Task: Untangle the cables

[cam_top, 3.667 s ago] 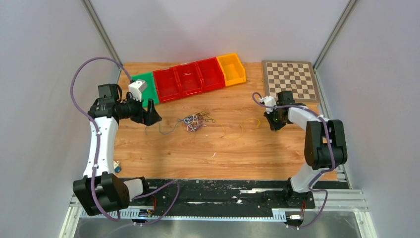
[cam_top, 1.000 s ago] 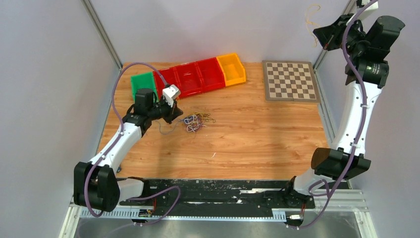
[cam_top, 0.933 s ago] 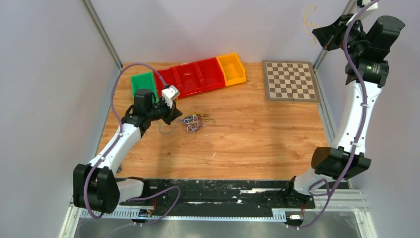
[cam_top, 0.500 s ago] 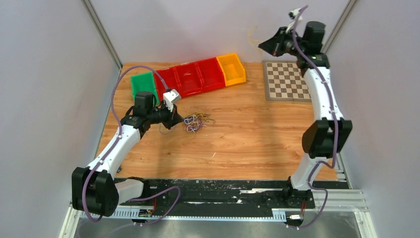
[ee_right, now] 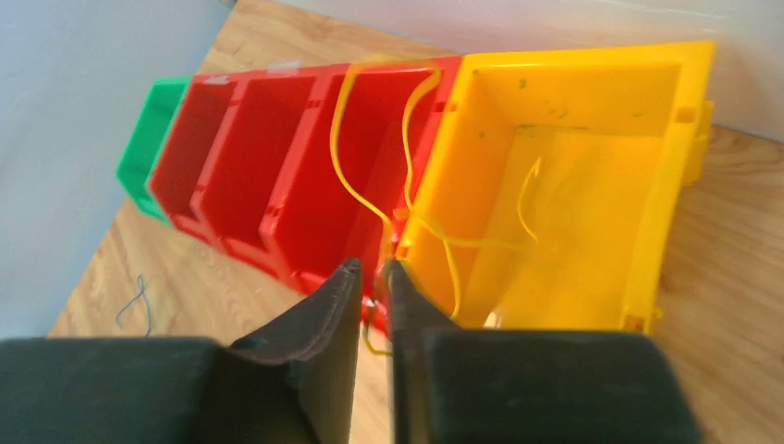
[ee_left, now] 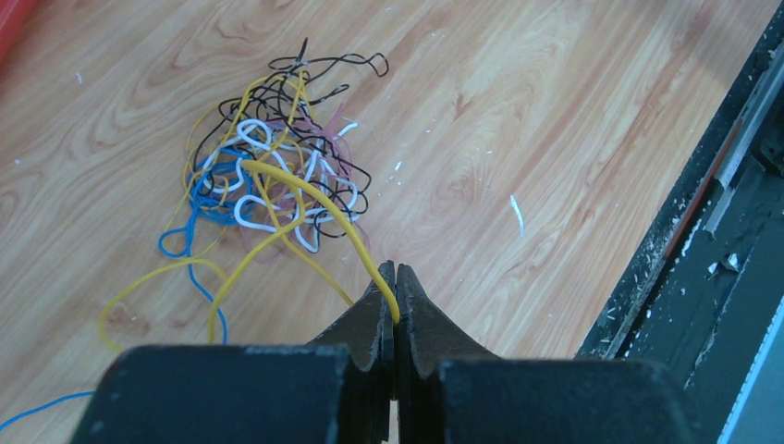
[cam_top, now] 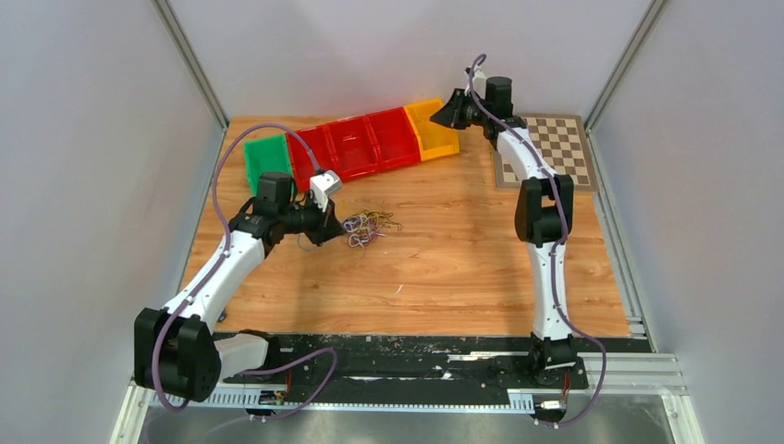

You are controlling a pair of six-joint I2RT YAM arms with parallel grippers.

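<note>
The left arm reaches from its base at the near edge across the wooden table [cam_top: 444, 268] toward the left of the middle. The left gripper [cam_top: 328, 228] hangs well above the boards. In the wrist view the left gripper [ee_left: 395, 270] has its jaws pressed together, pinching a yellow strand [ee_left: 314, 199] just behind the tips.

That strand arches up from the tangle of wires [ee_left: 277, 176] just ahead of the fingers. The tangle is a loose knot of black, white, yellow and pinkish loops lying flat on the wood. A blue wire [ee_left: 185, 248] curls out at its left edge. In the top view the tangle of wires [cam_top: 365, 227] lies just right of the left gripper, near the middle of the table. A small white scrap [ee_left: 516, 213] lies on the boards to the right of it, apart from the wires.

Farther back a row of bins stands along the far edge: a green bin [cam_top: 266, 157], three red bins [cam_top: 351, 143] and a yellow bin [cam_top: 433, 128]. A chessboard [cam_top: 569, 143] lies at the far right.

The right arm stretches far out, with the right gripper [cam_top: 451, 111] above the yellow bin. From the wrist, the right gripper [ee_right: 370, 268] shows only a thin slit between its jaws. Another yellow wire [ee_right: 344, 176] loops above the nearest red bin and the yellow bin [ee_right: 684, 139], with a bit of it running down into that slit.
</note>
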